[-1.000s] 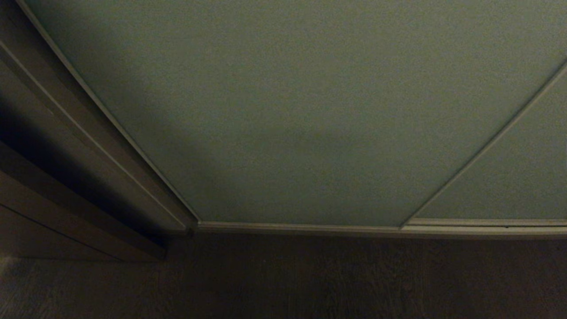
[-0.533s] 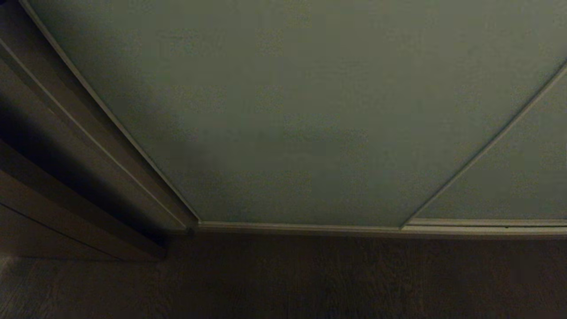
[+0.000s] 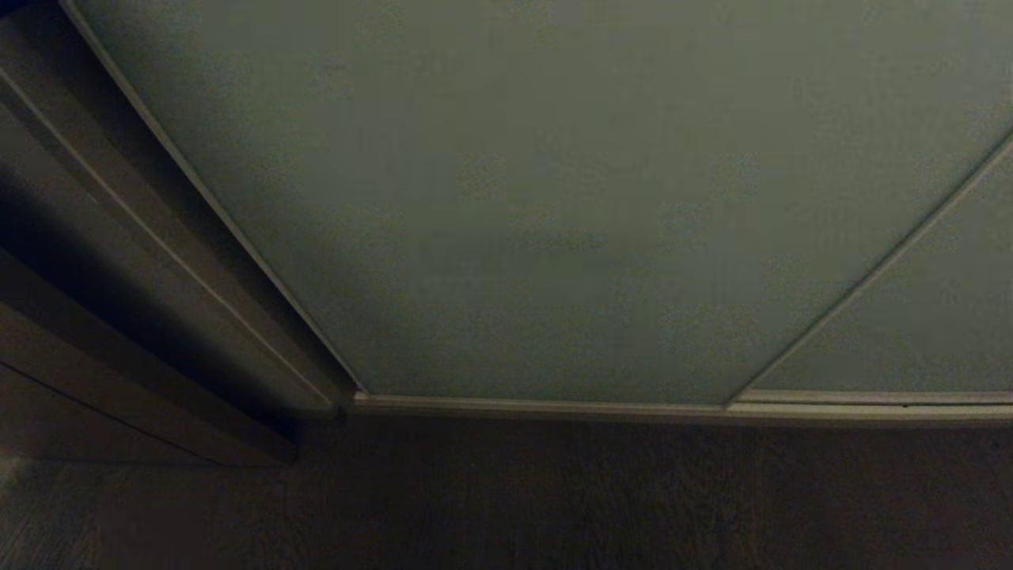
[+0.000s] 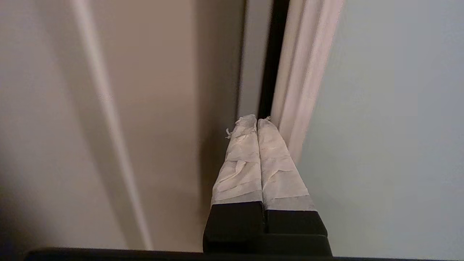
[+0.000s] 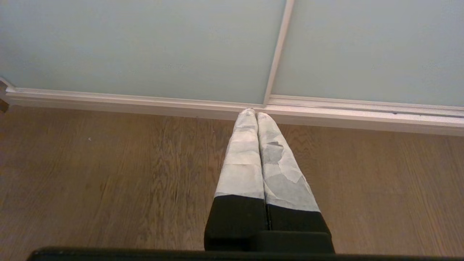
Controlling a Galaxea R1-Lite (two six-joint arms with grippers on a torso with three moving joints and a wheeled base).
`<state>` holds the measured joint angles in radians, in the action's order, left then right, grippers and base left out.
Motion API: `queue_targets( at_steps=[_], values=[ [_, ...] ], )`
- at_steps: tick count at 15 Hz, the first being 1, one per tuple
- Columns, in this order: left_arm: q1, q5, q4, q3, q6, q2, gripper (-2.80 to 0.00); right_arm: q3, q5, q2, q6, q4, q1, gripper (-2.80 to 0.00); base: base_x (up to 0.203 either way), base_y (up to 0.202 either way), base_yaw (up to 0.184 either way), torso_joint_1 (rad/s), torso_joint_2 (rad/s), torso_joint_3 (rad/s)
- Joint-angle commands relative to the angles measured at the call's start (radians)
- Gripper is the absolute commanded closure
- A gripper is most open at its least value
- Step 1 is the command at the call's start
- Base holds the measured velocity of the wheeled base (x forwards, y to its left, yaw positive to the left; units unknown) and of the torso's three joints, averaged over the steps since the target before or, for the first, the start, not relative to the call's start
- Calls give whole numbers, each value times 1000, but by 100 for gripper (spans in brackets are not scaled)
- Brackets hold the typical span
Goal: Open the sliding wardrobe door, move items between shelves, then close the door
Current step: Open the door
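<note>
The sliding wardrobe door [image 3: 554, 198] is a pale grey-green panel that fills most of the head view; neither gripper shows there. In the left wrist view my left gripper [image 4: 256, 119] is shut and holds nothing. Its taped fingertips [image 4: 268, 127] sit at the narrow dark gap [image 4: 272, 54], right beside the door's slim pale metal edge [image 4: 304, 72] and the door panel [image 4: 391, 127]. My right gripper [image 5: 255, 111] hangs shut and empty over the floor, pointing at the door's bottom rail [image 5: 145, 101]. The items and the shelves are hidden behind the door.
The dark brown wooden frame [image 3: 119, 261] runs along the door's left side, tan in the left wrist view [image 4: 145, 90]. A second grey-green panel [image 3: 934, 317] overlaps on the right. Wood-grain floor [image 5: 90, 174] lies in front of the bottom track [image 3: 554, 408].
The door's left edge and the seam with the right panel have shifted slightly to the right, while the brown frame and the floor stay in place.
</note>
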<state>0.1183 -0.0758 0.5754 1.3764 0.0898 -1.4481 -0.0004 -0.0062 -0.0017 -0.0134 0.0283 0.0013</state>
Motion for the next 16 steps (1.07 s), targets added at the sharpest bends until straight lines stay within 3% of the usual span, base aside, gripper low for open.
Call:
queue_targets(
  at_steps=[1, 7, 9, 12, 16],
  values=[
    [2, -8, -18, 2, 1, 20, 0, -1, 0, -1, 0, 1, 0, 0, 0, 0, 0, 0, 0, 0],
    [34, 0, -32, -20, 7, 42, 0, 0, -1, -1, 0, 1, 0, 0, 0, 0, 0, 0, 0, 0],
    [34, 30, -59, -14, 11, 7, 0, 0, 0, -1, 0, 1, 0, 0, 0, 0, 0, 0, 0, 0],
    [27, 72, -148, 41, 65, -27, 0, 0, 0, -1, 0, 1, 0, 0, 0, 0, 0, 0, 0, 0],
    [-9, 86, -178, 97, 73, -58, 0, -1, 0, -1, 0, 1, 0, 0, 0, 0, 0, 0, 0, 0]
  ],
)
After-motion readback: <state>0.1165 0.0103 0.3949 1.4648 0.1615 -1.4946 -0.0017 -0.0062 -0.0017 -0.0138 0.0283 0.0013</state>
